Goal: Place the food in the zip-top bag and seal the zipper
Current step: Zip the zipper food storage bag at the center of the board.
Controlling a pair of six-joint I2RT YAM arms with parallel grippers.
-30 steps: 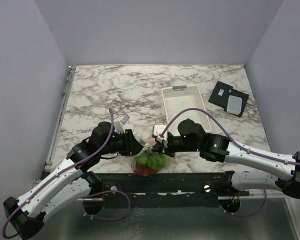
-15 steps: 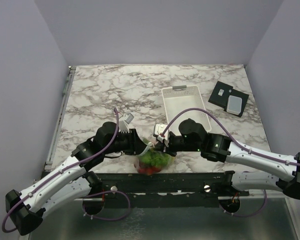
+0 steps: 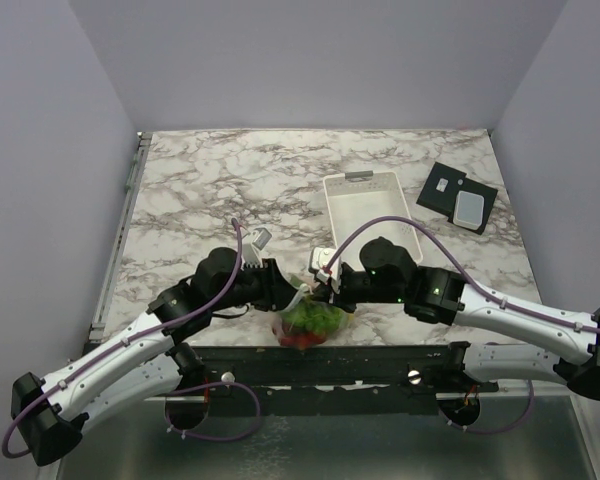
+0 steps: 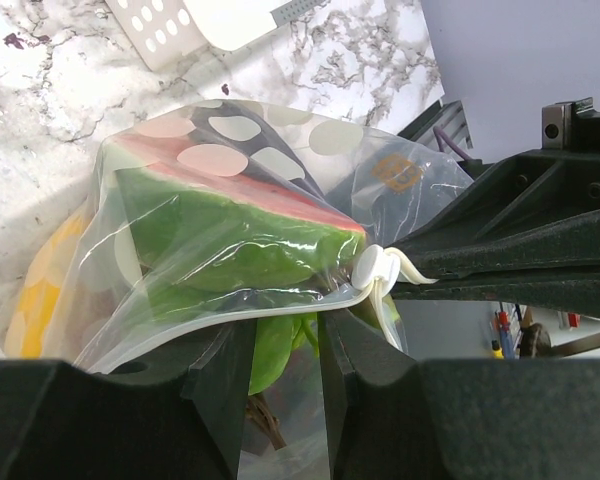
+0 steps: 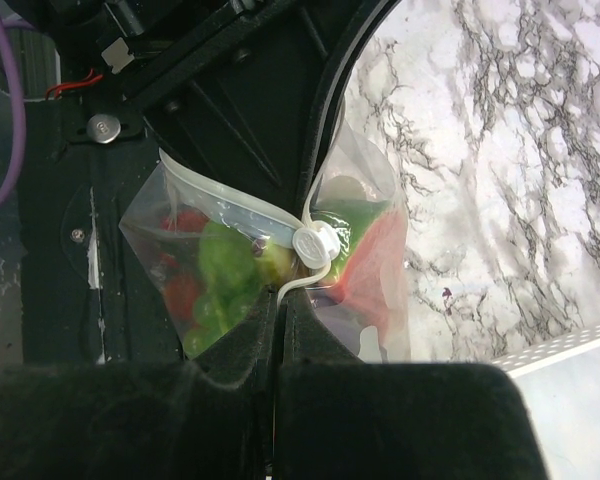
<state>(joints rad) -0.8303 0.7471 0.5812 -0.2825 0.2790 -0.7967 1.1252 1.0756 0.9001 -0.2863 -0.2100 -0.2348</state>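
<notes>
The zip-top bag (image 3: 310, 322) sits at the table's near edge, holding the food: a watermelon slice (image 4: 230, 235), a yellow piece (image 4: 40, 300), green pieces (image 5: 220, 270) and red ones (image 5: 185, 225). Its zipper (image 4: 230, 318) runs across to a white slider (image 4: 368, 268). My left gripper (image 4: 285, 330) is open, its fingers apart just under the zipper, with bag film and a green leaf showing in the gap. My right gripper (image 5: 281, 295) is shut on the zipper's white end strip right below the slider (image 5: 315, 243). In the top view both grippers meet over the bag.
A white perforated basket (image 3: 332, 205) stands behind the bag towards the right. A black flat item (image 3: 458, 197) lies at the far right. The bag overhangs the table's front edge above the dark frame (image 3: 380, 362).
My left arm has moved slightly right, and so has the right gripper. The bag has shifted slightly right. The right gripper has stayed shut.
</notes>
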